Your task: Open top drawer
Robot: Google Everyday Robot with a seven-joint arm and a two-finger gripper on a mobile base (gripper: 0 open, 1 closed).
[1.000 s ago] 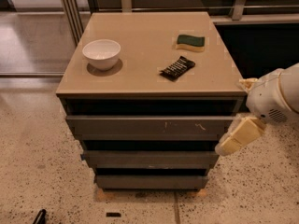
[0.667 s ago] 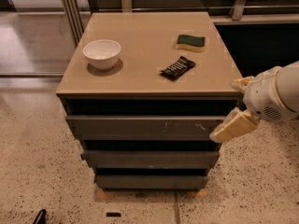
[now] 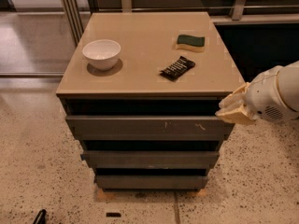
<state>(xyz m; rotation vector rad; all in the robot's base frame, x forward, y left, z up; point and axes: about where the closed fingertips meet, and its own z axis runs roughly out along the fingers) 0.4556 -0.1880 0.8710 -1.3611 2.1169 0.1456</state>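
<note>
The top drawer [image 3: 140, 126] is the widest dark grey flat front under the beige cabinet top, with small pale scratch marks right of its centre. A dark gap shows above it. My gripper [image 3: 232, 111], cream coloured on a white arm that comes in from the right, sits at the drawer's upper right corner, just under the edge of the cabinet top. It points steeply down beside the drawer front.
On the cabinet top [image 3: 140, 55] stand a white bowl [image 3: 102, 53], a green and yellow sponge [image 3: 190, 42] and a dark snack packet [image 3: 177, 68]. Two narrower grey drawers [image 3: 149, 160] sit below. Speckled floor surrounds the cabinet; a glass partition stands at the back left.
My gripper has shifted only slightly beside the drawer's right end, turning at the wrist but still pointing steeply down.
</note>
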